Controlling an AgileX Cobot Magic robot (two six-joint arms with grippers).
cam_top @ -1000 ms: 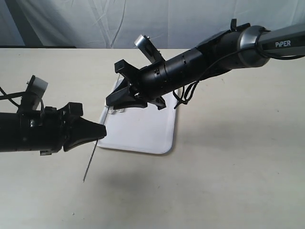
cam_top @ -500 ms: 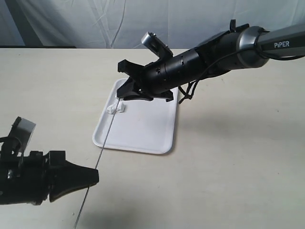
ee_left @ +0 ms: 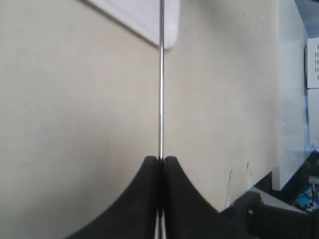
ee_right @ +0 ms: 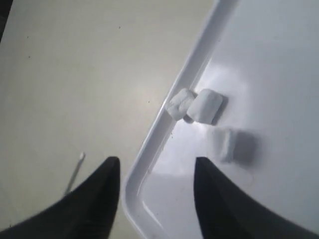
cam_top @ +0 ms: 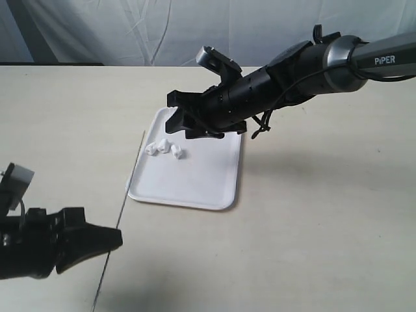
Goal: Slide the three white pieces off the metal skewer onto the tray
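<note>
The skewer (cam_top: 127,188) has pulled clear; the three white pieces (cam_top: 163,149) lie on the tray (cam_top: 208,188), near its rim. My left end effector (ee_left: 160,158) pinches the skewer, my right end effector (ee_right: 155,162) gapes wide; a stray sweep could spill them.

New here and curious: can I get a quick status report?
Left gripper shut on the metal skewer; right gripper open above the tray. Three white pieces lying on tray, skewer bare. Nothing blocking.
</note>
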